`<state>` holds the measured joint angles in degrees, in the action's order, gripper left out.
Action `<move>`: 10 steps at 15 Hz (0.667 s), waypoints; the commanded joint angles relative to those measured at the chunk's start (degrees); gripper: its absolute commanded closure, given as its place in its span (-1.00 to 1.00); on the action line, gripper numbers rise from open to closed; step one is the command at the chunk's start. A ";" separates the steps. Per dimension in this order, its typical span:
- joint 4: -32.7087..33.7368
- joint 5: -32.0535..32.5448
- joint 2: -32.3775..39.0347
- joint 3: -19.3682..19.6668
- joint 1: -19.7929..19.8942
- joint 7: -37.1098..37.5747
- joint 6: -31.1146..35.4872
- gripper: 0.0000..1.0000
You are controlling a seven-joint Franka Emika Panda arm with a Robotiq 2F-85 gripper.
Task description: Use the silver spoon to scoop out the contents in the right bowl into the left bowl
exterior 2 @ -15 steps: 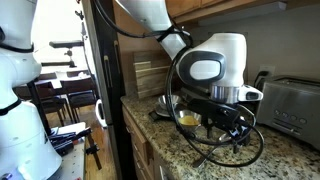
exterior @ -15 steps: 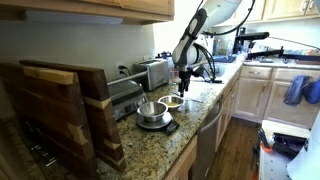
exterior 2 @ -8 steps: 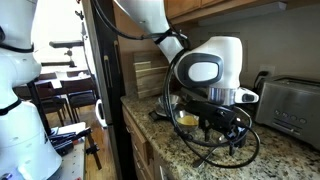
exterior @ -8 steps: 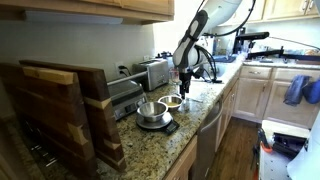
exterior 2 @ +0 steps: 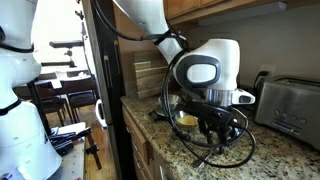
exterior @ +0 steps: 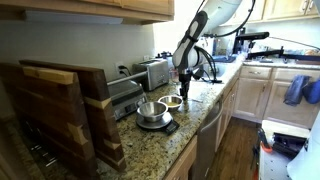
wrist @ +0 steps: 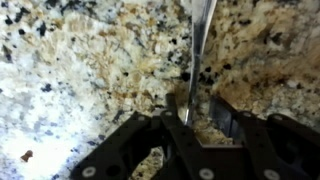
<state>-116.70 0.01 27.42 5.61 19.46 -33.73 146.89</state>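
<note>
Granite counter (wrist: 80,60) below, the gripper (wrist: 200,118) straddles the silver spoon (wrist: 203,50), handle running straight ahead, the right bowl (exterior: 172,102) near.

A toaster (exterior: 153,72) and wooden boards (exterior: 60,110) stand on the granite counter (exterior: 150,148).

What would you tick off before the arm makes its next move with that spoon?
1. Silver spoon handle reaches between the gripper fingers: ok.
2. Fingers firmly closed on the handle: not yet; granite countertop shows beside it.
3. Spoon's scoop end: cannot tell, outside the wrist view.
4. Small bowl with its tan-yellow inside sits near the gripper: ok.
5. Large steel bowl stands upright beside it: ok.
</note>
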 commanded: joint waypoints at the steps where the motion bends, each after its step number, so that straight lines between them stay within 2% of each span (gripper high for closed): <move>1: -2.30 -0.04 -1.63 -0.91 0.86 -0.16 1.31 0.70; 5: -2.30 -0.53 -1.64 -1.19 1.20 -0.55 1.32 0.96; 7: -2.28 -0.69 -1.63 -1.17 1.31 -0.54 1.23 0.87; 10: -2.49 -0.53 -2.31 -0.93 1.12 -0.05 0.63 0.85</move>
<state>-116.65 -0.28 27.21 5.43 19.66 -33.76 146.91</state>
